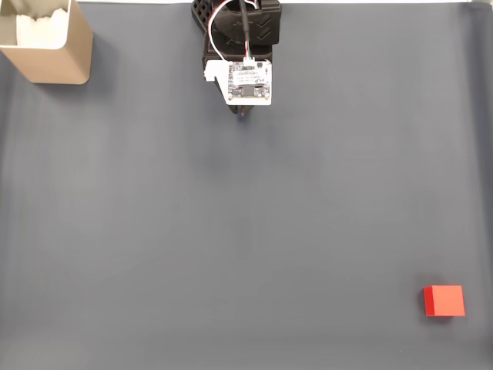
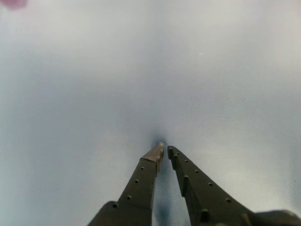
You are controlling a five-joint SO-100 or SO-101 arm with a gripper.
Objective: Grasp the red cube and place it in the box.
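Red cube [image 1: 444, 301] on grey counter [image 1: 231, 231], far from the fingers [image 2: 164, 149], toward lower right of fixed view. Box [image 1: 48, 42] at top left corner, white filling inside. Fingers pressed nearly together, tips almost touching, pinching nothing, close over bare counter.

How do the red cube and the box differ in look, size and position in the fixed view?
The red cube is bright red and solid; the box is tan, open-topped, with white filling inside. The cube is much smaller than the box. The cube sits near the lower right corner, the box at the upper left, cut off by the frame edge. Both rest on the grey surface, apart from the gripper.
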